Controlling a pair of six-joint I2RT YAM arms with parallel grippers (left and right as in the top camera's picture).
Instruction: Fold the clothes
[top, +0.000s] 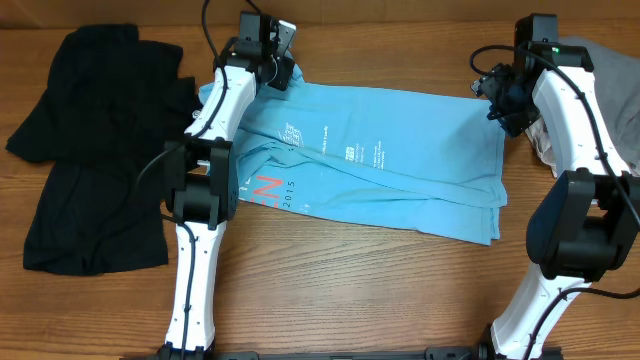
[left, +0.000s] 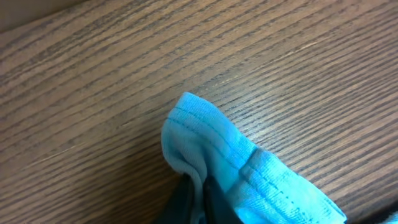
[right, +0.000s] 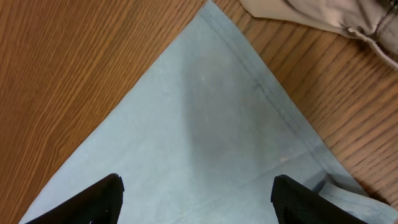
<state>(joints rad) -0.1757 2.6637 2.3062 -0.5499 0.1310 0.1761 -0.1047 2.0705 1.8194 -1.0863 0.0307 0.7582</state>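
The clothes are one light blue T-shirt (top: 400, 170) lying partly folded across the middle of the table, with small white print facing up. My left gripper (top: 274, 76) is at its far left corner. In the left wrist view a bunched piece of stitched hem (left: 211, 140) is pinched between the dark jaws of that gripper (left: 202, 190), which is shut on the cloth. My right gripper (top: 498, 100) is over the shirt's far right corner (right: 211, 37). Its black fingers (right: 93, 199) stand wide apart above flat cloth, holding nothing.
A black shirt (top: 90, 150) lies spread out at the left of the table. Grey and beige garments (top: 600, 70) sit at the far right, and a beige edge (right: 323, 15) shows just beyond the shirt's corner. Bare wood runs along the front.
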